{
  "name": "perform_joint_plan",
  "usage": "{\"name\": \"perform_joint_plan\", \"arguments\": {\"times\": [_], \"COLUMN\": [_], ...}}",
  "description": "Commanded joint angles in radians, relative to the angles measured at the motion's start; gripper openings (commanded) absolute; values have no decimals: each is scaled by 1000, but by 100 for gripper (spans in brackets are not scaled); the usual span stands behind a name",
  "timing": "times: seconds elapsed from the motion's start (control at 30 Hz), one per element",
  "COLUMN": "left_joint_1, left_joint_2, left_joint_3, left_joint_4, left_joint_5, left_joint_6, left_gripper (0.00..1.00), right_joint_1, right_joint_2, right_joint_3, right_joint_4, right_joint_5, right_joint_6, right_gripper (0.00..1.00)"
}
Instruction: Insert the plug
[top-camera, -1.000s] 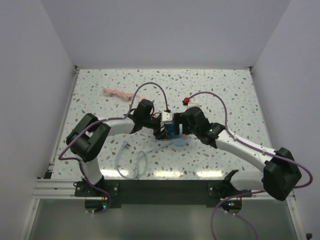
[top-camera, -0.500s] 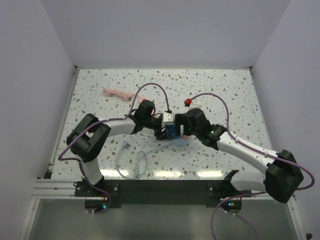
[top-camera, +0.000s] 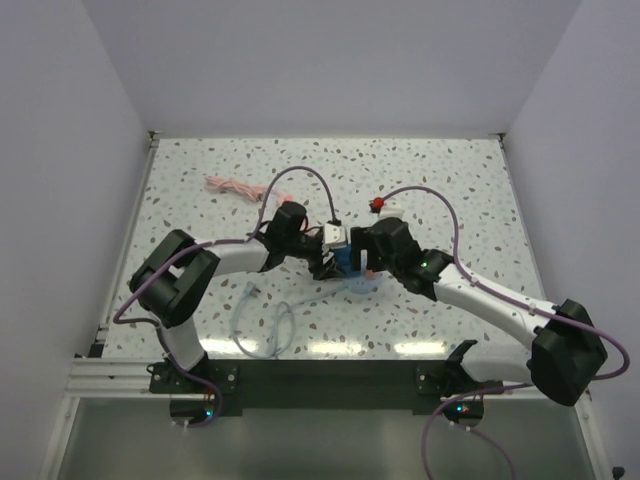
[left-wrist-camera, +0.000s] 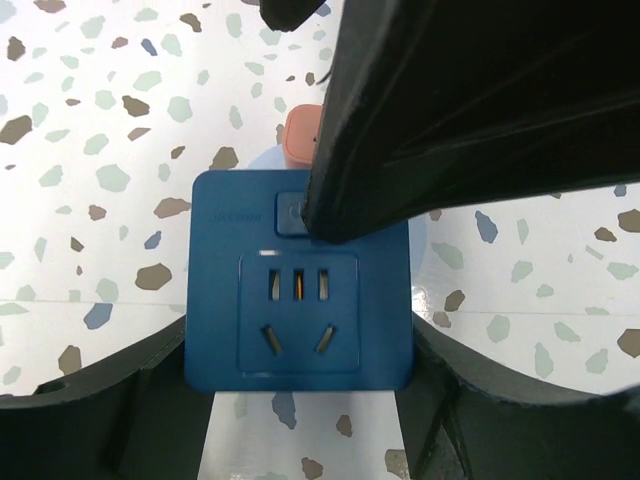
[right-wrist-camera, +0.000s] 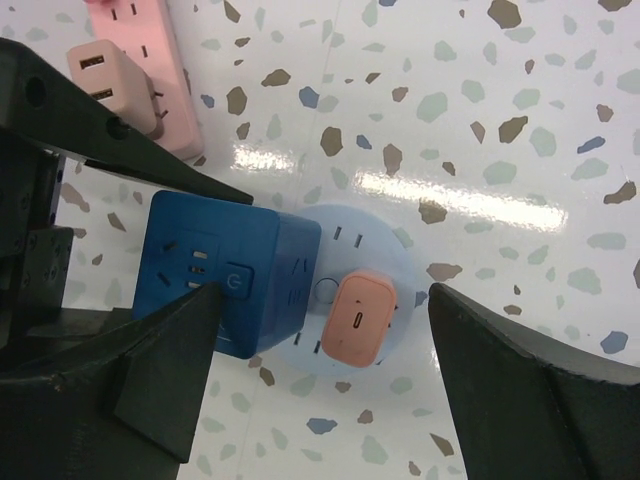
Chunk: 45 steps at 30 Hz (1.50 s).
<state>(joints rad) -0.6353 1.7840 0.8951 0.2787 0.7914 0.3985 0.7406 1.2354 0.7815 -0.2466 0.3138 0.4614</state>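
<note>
Clamping the glossy blue cube socket (left-wrist-camera: 297, 290), your left gripper (left-wrist-camera: 298, 372) stood half open. Your right gripper (right-wrist-camera: 320, 305) gaped empty over it.

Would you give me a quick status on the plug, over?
Left gripper shut on blue cube. Right gripper open around salmon charger, one finger over cube. Both sit on round strip.

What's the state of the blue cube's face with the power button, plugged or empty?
Empty: the left wrist view shows every slot on the blue cube bare, nothing inserted. The orange adapter sits beside it.
</note>
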Motion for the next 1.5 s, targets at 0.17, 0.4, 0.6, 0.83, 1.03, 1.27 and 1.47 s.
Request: {"name": "perform_joint_plan", "arguments": {"times": [0.17, 0.4, 0.6, 0.83, 1.03, 1.27, 1.47], "left_joint_1": [6, 6, 5, 8, 20, 42, 52], "left_joint_2": [-75, -54, -31, -26, -44, -12, 44], "left_joint_3": [-30, -30, -35, -73, -140, -222, -220], "left_joint_4": [162, 174, 195, 315, 505, 783, 959], "left_joint_5": [57, 77, 103, 149, 184, 173, 169], "left_joint_6": [-44, -44, -46, -95, -194, -342, -460], "left_gripper": [70, 70, 46, 23, 8, 7, 7], "right_joint_1": [-3, -3, -3, -4, -3, -3, -3], "right_joint_2": [-4, -4, -17, -115, -188, -195, -186], "right_joint_3": [-36, -37, -8, 10, 19, 32, 24], "right_joint_4": [-166, -143, -158, -169, -158, -146, -131], "right_joint_5": [94, 76, 87, 99, 76, 44, 31], "right_joint_6": [-12, -17, -30, -46, -49, -55, -56], "right_gripper": [88, 88, 88, 89, 89, 89, 89]}}
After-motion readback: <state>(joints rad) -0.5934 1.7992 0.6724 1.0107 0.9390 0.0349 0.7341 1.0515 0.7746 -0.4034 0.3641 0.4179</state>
